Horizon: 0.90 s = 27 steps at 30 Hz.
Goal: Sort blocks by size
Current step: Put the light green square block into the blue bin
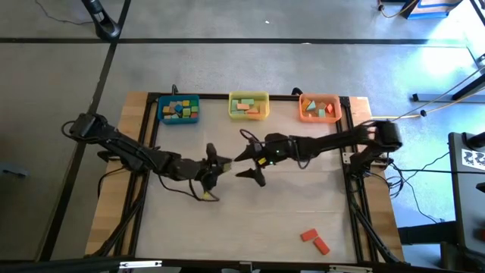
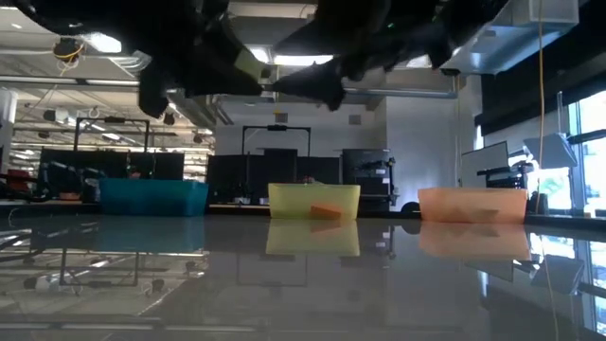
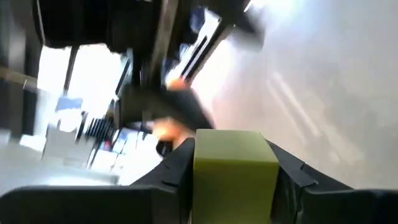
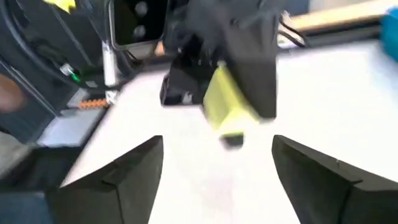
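The left hand is clamped on one yellow-green block, lifted above the middle of the tabletop. The right hand, fingers spread and empty, faces it closely. Two orange blocks lie near the front edge; three bins line the back.

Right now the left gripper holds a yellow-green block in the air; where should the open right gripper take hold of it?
Probably the free end of the yellow-green block that sticks out past the left gripper, coming head-on as the right gripper already faces it. In the left wrist view the fingers cover two opposite sides, so the exposed flat faces are the ones left to pinch.
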### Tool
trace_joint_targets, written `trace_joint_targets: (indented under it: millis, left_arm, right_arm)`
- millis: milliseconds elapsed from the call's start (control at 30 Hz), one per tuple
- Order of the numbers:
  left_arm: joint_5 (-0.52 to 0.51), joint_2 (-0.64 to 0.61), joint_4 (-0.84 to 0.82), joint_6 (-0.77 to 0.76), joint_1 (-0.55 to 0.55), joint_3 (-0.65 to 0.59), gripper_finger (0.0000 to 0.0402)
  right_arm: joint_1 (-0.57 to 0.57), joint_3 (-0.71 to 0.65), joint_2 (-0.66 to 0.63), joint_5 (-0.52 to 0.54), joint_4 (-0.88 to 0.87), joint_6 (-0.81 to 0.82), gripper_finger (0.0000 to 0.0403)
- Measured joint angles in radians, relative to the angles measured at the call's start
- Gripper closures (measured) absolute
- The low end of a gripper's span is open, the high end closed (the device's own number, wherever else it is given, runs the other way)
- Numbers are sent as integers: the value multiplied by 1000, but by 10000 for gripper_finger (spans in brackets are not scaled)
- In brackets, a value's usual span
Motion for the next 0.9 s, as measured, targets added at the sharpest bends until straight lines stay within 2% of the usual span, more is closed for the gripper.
trace_joint_targets:
  millis: [133, 233, 567, 900]
  left_arm:
    - [-113, -5, -51, -79, 44, 0, 282]
    - [-158, -17, -123, -177, 115, 0, 282]
    - [-172, -100, -323, -440, 457, 0, 282]
    - [-117, -113, -453, -676, 803, 0, 282]
  right_arm:
    - [2, 0, -101, 93, -178, -28, 97]
    - [4, 0, -149, 187, -266, -27, 96]
    - [4, 0, -165, 349, -317, 0, 96]
    - [4, 0, -164, 356, -304, 32, 95]
